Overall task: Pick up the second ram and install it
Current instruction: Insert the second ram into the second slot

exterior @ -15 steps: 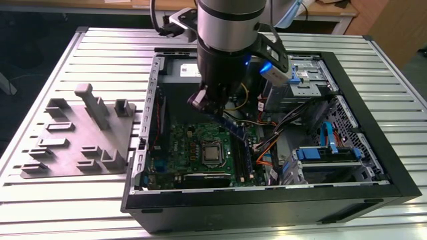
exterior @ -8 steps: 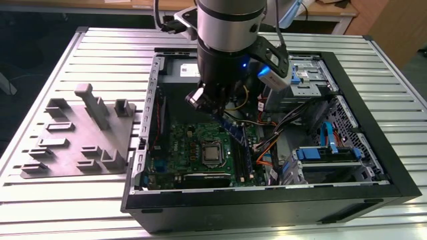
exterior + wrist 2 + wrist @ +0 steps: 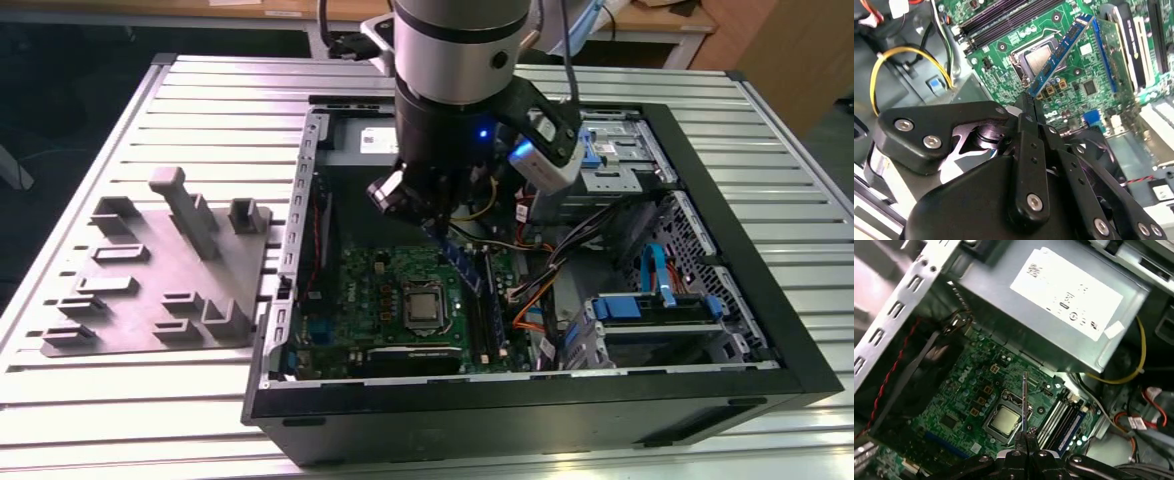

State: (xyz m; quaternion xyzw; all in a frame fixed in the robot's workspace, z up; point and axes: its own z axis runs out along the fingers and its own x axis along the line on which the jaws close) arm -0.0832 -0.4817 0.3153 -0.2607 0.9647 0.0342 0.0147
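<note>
Second ram – a thin blue stick – is held by one end in the gripper, with the fingers pinched tight on it. It hangs tilted in the air inside the open computer case, over the green motherboard. Under it are the silver chip and the long black slots. On the exterior view's left, a grey tray lies on the table – right beside the case.
</note>
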